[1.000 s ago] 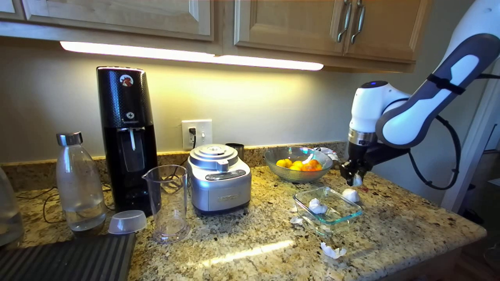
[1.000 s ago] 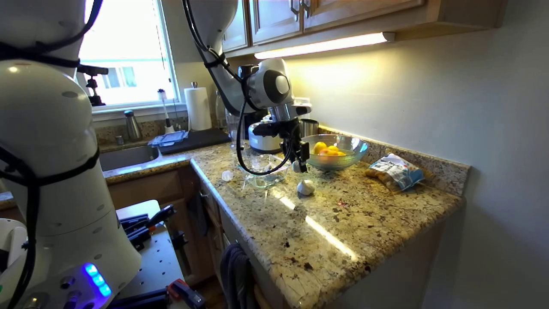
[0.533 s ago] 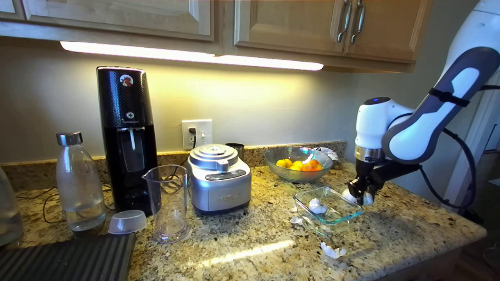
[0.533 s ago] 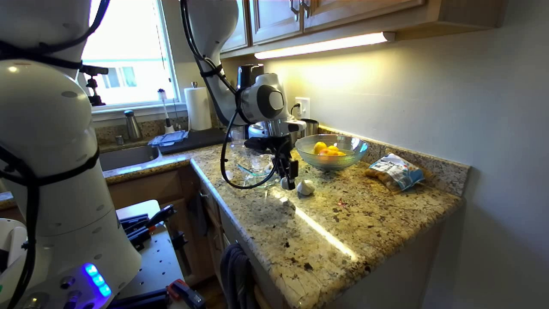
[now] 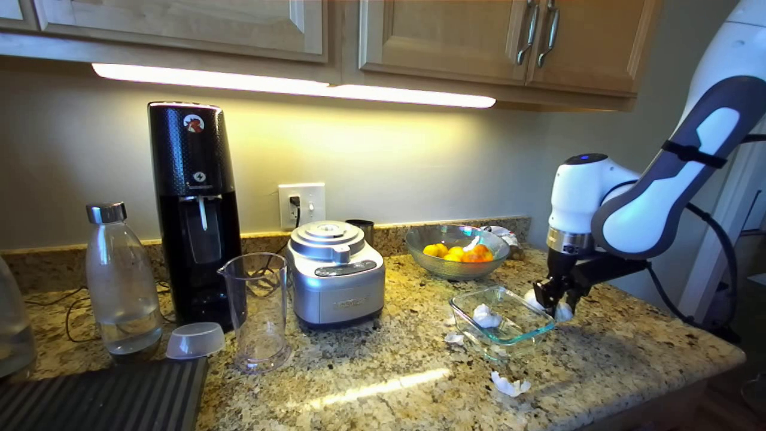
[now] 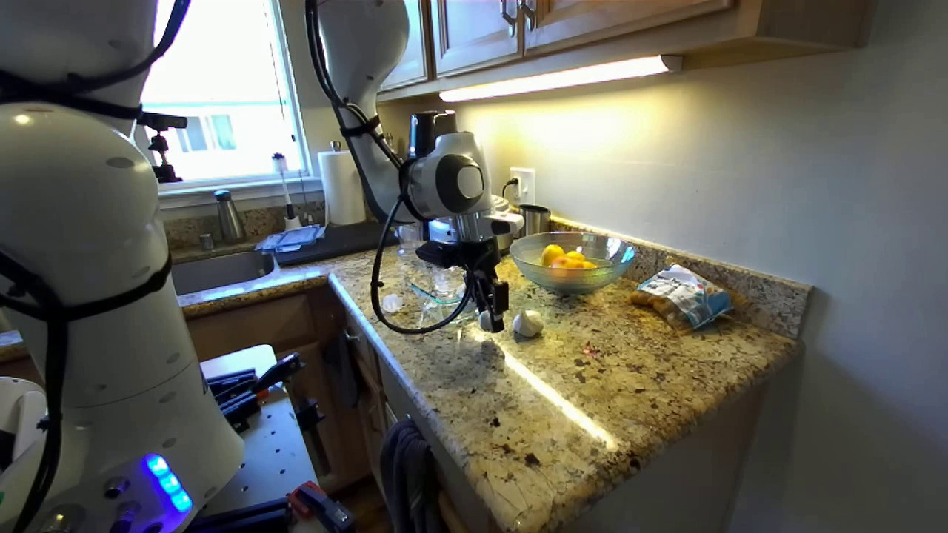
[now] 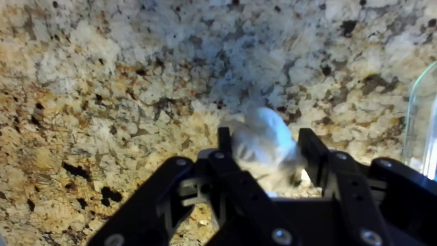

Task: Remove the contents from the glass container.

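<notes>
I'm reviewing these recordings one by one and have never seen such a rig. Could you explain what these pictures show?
The machine is one robot arm ending in a two-fingered gripper. Two pictures come from cameras standing outside the robot; the close-up comes from a camera on its wrist, looking down past the gripper. On the stone counter sits a clear glass dish with a white bulb, probably garlic, inside. A second bulb lies outside it, and papery scraps lie beside the dish. A bowl of orange and yellow fruit stands toward the back of the counter. The gripper appears to hold a third bulb; whether that one touches the counter, I can't tell.
</notes>
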Robot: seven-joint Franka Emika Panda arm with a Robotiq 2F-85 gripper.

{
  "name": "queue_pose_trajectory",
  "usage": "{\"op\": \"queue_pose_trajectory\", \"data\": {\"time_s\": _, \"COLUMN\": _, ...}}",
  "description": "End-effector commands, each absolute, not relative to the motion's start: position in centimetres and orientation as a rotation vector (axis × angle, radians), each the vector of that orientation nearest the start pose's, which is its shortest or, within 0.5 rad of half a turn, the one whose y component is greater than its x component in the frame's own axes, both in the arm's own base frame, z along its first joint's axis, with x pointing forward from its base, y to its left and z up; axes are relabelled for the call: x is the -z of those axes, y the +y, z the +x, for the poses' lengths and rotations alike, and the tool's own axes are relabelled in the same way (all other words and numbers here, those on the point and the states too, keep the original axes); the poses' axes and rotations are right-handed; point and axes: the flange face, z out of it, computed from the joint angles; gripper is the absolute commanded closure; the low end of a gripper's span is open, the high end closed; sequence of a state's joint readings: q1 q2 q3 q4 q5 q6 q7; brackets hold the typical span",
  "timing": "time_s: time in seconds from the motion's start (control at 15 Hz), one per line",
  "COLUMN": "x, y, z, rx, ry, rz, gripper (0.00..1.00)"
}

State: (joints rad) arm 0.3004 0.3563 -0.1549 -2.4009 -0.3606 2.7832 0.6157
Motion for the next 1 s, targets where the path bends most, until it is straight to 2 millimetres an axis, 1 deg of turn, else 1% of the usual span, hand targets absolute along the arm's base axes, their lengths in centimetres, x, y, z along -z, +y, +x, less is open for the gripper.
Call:
{"op": "queue_pose_trajectory", "data": {"time_s": 0.0, "x": -18.5, "y": 8.2, "z": 47.9, "rx": 0.200, "ry": 0.239, "rz": -3.267, "gripper": 0.17}}
{"op": "queue_pose_trajectory", "data": {"time_s": 0.13, "x": -19.3, "y": 8.3, "z": 47.8, "rx": 0.223, "ry": 0.225, "rz": -3.263, "gripper": 0.04}}
{"op": "queue_pose_trajectory", "data": {"time_s": 0.27, "x": -19.8, "y": 8.5, "z": 47.8, "rx": 0.233, "ry": 0.215, "rz": -3.257, "gripper": 0.00}}
{"op": "queue_pose_trajectory", "data": {"time_s": 0.47, "x": -20.5, "y": 9.1, "z": 47.5, "rx": 0.244, "ry": 0.190, "rz": -3.235, "gripper": 0.00}}
{"op": "queue_pose_trajectory", "data": {"time_s": 0.6, "x": -20.7, "y": 10.1, "z": 47.1, "rx": 0.240, "ry": 0.148, "rz": -3.222, "gripper": 0.00}}
{"op": "queue_pose_trajectory", "data": {"time_s": 0.73, "x": -20.8, "y": 11.6, "z": 46.7, "rx": 0.239, "ry": 0.094, "rz": -3.213, "gripper": 0.00}}
{"op": "queue_pose_trajectory", "data": {"time_s": 0.87, "x": -21.2, "y": 13.3, "z": 46.7, "rx": 0.252, "ry": 0.014, "rz": -3.198, "gripper": 0.00}}
{"op": "queue_pose_trajectory", "data": {"time_s": 0.93, "x": -21.8, "y": 14.3, "z": 46.9, "rx": 0.275, "ry": -0.039, "rz": -3.197, "gripper": 0.00}}
